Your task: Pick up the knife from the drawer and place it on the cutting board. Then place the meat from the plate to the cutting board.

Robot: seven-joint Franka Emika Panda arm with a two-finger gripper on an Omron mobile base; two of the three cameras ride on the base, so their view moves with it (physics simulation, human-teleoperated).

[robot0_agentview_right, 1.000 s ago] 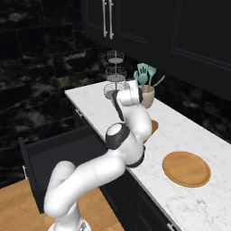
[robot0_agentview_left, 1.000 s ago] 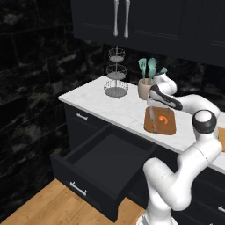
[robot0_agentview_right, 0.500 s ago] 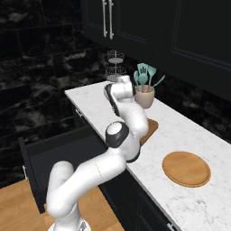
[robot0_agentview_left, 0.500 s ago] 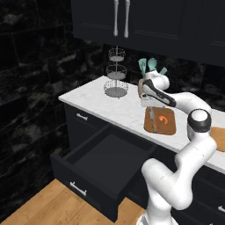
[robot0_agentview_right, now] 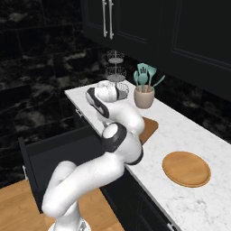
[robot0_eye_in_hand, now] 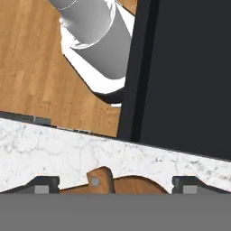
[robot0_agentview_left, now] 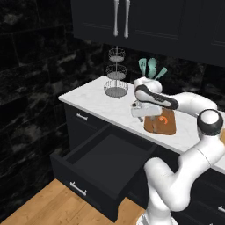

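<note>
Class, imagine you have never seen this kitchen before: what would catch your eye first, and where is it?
First comes the white arm curling over the white marble counter, its open gripper hanging at the near end of the cutting board. On that board lies the red-orange meat. Below the counter the wide black drawer stands pulled out, and farther right sits the round wooden plate.

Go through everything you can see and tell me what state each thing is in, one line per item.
drawer: pulled open, inside looks dark and bare.
cutting board: flat on the counter, carrying the meat and a wooden knife handle.
meat: resting on the board.
knife: handle end lies on the board.
plate: flat on the counter, nothing on it.
gripper: jaws wide open, holding nothing, at the board's drawer-side end.
upper cabinet doors: closed.
</note>
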